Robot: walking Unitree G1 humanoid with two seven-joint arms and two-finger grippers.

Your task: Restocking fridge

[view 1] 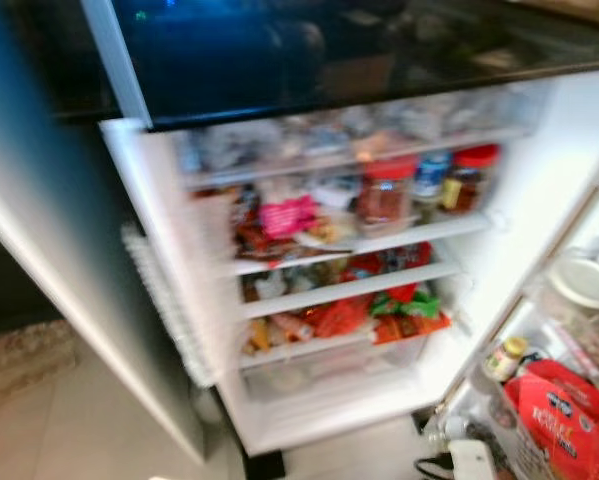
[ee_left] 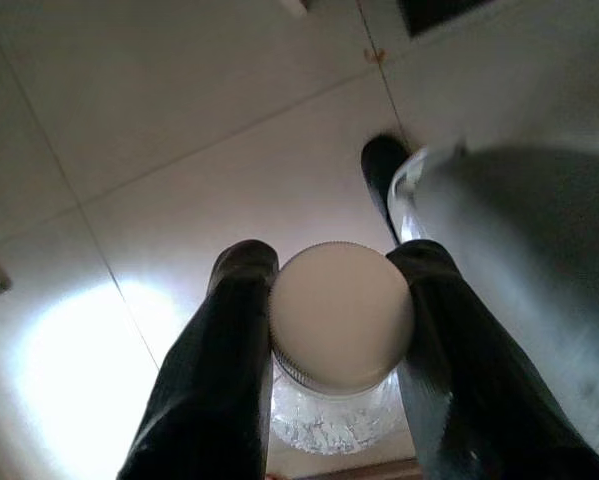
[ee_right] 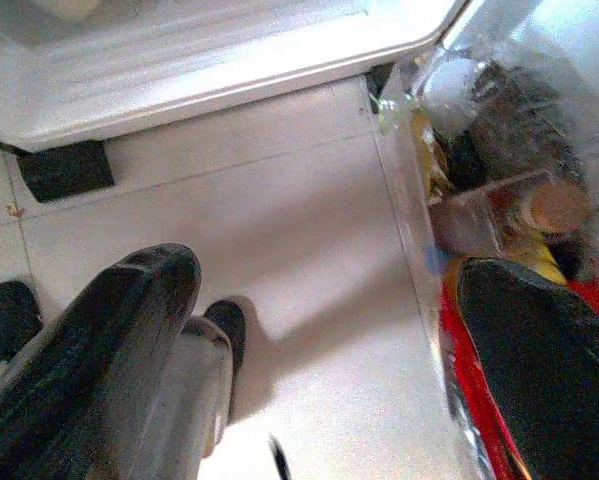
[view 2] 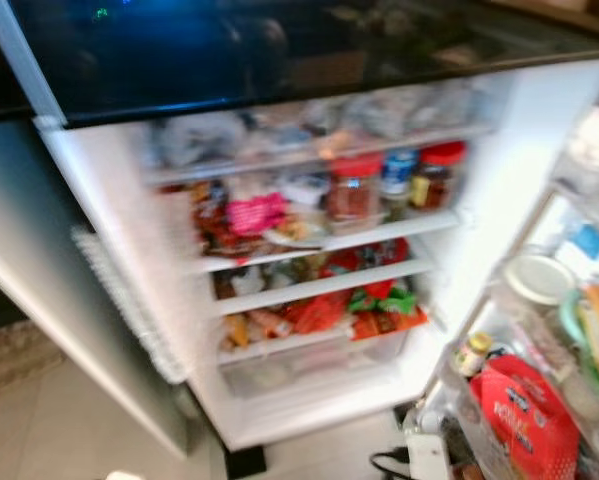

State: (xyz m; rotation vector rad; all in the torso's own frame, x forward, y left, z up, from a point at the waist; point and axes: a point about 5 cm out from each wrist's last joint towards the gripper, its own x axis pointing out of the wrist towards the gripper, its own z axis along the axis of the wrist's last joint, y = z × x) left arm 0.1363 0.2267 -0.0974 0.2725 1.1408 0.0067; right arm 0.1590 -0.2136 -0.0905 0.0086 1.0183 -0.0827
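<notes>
My left gripper (ee_left: 329, 330) is clamped on the white ribbed lid of a clear glass jar (ee_left: 341, 318), held low over the tiled floor (ee_left: 179, 130). It looks rigid, slippery and breakable, so gripping below the lid seems safer. My right gripper (ee_right: 329, 330) hangs spread and empty beside the open white fridge (view 1: 309, 415).

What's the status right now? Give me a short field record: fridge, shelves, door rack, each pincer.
fridge: open, head views blurred
shelves: packed; red-lidded jars on an upper shelf, red and green packets lower
door rack: red bag, small yellow-capped bottle
left pincer: shut on white-lidded clear jar, over tiled floor
right pincer: open, holding nothing, low by the door rack
</notes>
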